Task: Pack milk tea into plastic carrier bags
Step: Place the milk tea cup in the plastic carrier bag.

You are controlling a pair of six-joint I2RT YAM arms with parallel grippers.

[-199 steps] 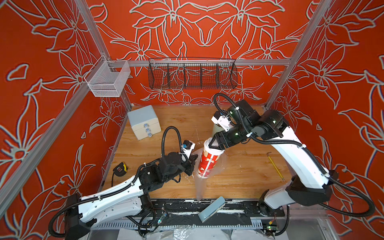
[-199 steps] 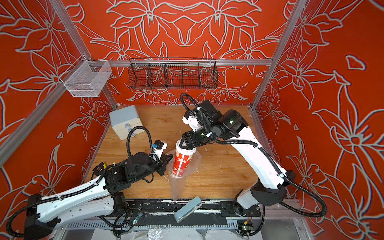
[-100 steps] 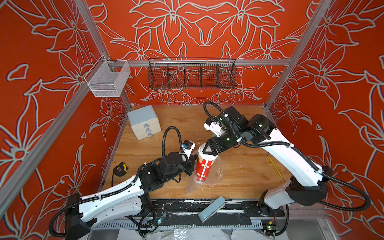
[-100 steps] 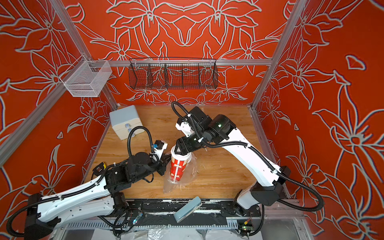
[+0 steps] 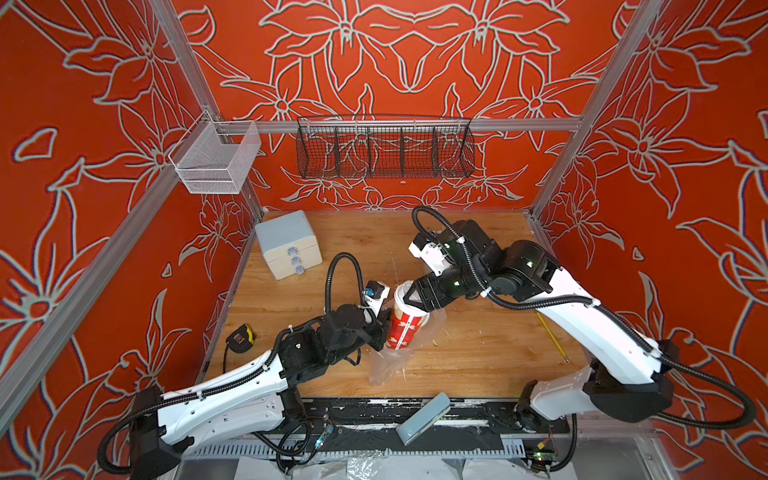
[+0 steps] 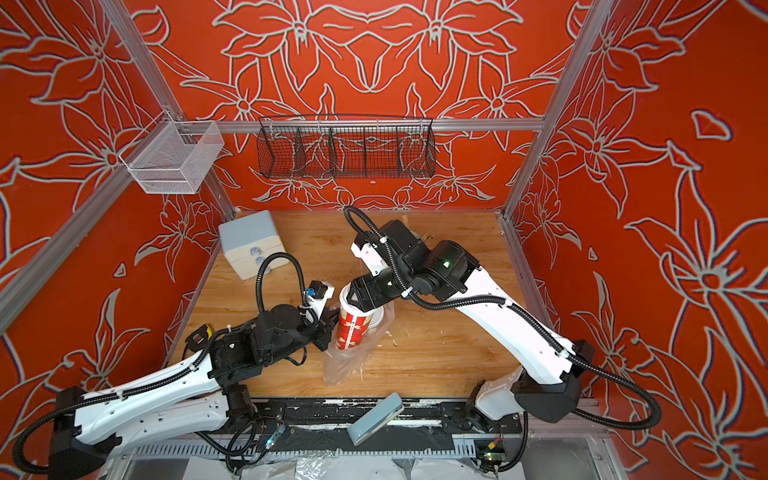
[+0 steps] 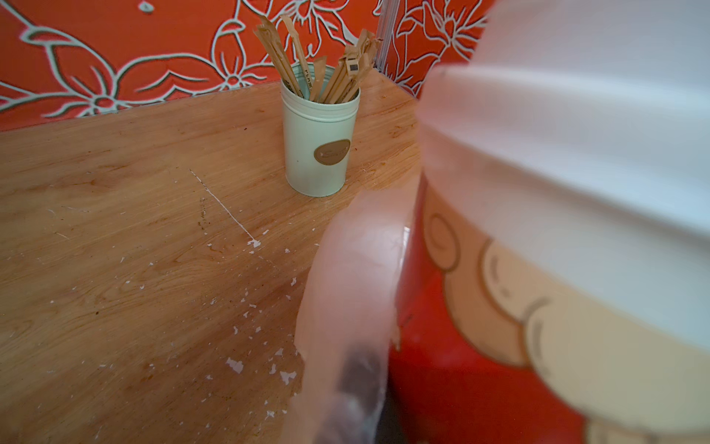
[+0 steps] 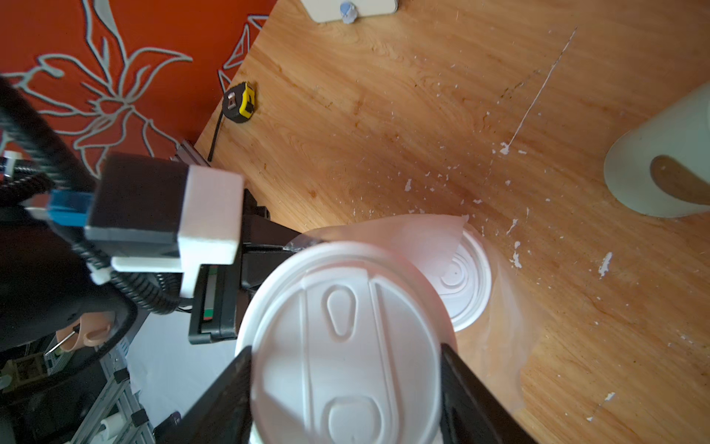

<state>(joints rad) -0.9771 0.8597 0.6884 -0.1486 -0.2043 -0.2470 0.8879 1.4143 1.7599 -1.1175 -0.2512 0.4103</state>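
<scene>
My right gripper is shut on the white dome lid of the red-printed milk tea cup, one black finger on each side. The cup hangs nearly upright, its foot down in the mouth of the clear plastic carrier bag. How deep it sits I cannot tell. A second white lid shows through the bag film beside it. My left gripper is shut on the bag's edge, just left of the cup. In the left wrist view a strip of bag film rises beside the red cup.
A mint-green can of wooden sticks stands behind the cups. A blue-grey drawer box sits at the back left, a tape measure by the left edge, a pencil at the right. A grey-blue flat piece lies on the front rail.
My right gripper has carried the red cup leftward and down, standing it more upright in the bag's mouth. The bag has bunched under it. The left arm has stayed put.
</scene>
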